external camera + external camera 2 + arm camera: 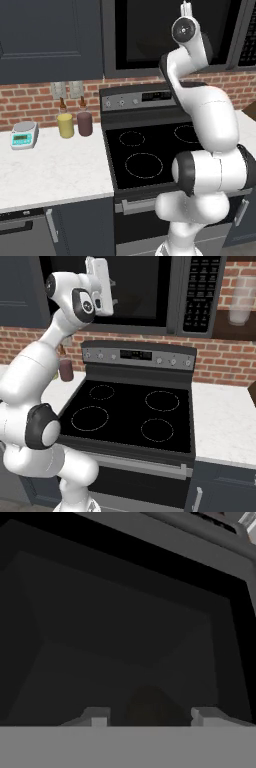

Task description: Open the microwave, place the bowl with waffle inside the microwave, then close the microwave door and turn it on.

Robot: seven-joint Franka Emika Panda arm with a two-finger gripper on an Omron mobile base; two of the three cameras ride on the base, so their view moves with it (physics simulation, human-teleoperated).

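The microwave (150, 35) (135, 291) hangs above the stove, and its black glass door (75, 301) looks closed in both base views. My arm reaches up so that the gripper (186, 6) (112, 281) is right in front of the door glass, near its middle. In the hand view the two fingertips (99, 717) stand well apart, with the gripper (150, 718) facing the dim microwave cavity (115, 627). A blurry dark brown shape (150, 704) sits between them; I cannot tell what it is. A brown rim (252, 109) (253, 387) at the right counter's edge may be the bowl. The waffle is out of view.
The black-topped stove (145, 150) (130, 416) is directly below. On the left counter stand a yellow jar (65, 125), a maroon jar (84, 123) and a small scale (25, 135). The button panel (200, 296) is right of the door. White counter (225, 421) lies to the right.
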